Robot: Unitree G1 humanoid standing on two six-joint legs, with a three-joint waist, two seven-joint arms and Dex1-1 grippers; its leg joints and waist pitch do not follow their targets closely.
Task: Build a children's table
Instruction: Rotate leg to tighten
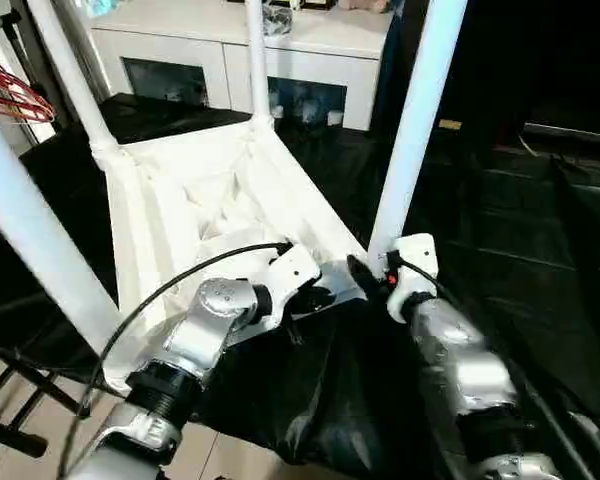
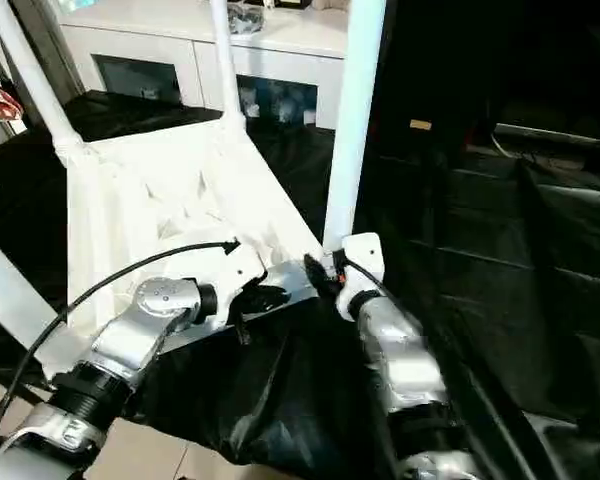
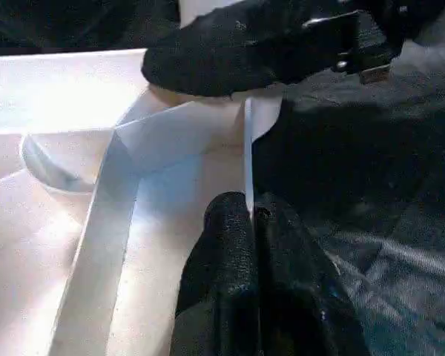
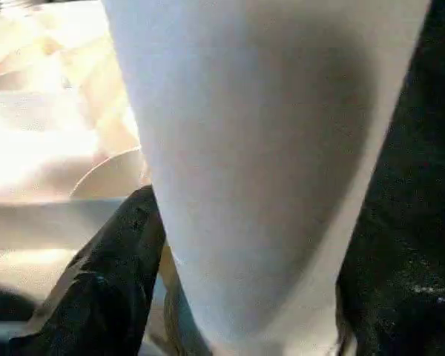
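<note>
The children's table lies upside down on a black cloth, ribbed underside up. All four white legs stand in its corner sockets. My left gripper is shut on the thin rim of the table top by the near right corner. The left wrist view shows its fingertips pinching that edge. My right gripper reaches around the base of the near right leg, just above its socket. That leg rises close in front of the right wrist camera.
A white cabinet with glass doors stands behind the table. Red hangers hang at the far left. The black cloth spreads to the right over dark shapes. A black stand's feet rest on the tiled floor at lower left.
</note>
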